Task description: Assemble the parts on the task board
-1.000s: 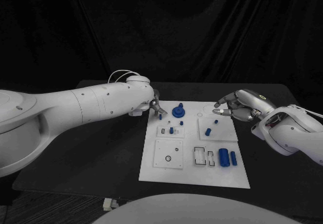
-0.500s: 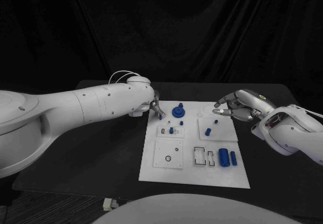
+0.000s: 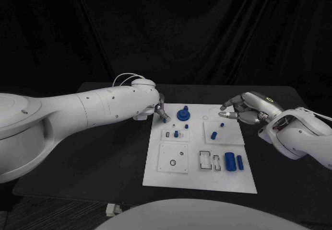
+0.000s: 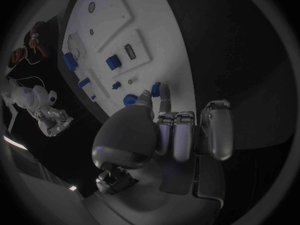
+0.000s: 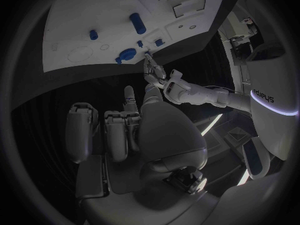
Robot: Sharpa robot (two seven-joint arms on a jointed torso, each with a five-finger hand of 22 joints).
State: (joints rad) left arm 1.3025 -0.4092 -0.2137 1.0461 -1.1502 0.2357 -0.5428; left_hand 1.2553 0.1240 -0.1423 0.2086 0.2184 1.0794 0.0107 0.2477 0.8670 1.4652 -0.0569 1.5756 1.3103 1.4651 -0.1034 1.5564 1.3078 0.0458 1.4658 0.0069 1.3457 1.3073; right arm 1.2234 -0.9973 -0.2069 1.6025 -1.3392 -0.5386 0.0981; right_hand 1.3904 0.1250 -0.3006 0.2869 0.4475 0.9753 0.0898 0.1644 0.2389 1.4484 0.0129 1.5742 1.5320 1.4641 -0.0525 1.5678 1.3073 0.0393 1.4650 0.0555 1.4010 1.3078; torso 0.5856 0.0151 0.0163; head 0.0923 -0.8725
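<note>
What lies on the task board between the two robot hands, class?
In the head view, a large round blue part stands on the task board between the left robot hand and the right robot hand; beyond it, bare white board.

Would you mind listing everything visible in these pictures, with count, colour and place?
Table: one, black, under everything.
Task board: one, white, middle of the table.
Round knobbed part: one, blue, far end of the board.
Small part: one, blue, far left corner of the board, just below the left hand's fingers.
Cylindrical parts: two, blue, side by side near the board's right edge.
Small pegs: a few, blue, mid-board; exact count unclear.
Left hand: silver, at the board's far left corner.
Right hand: silver, fingers curled, holding nothing, above the board's far right corner.
</note>
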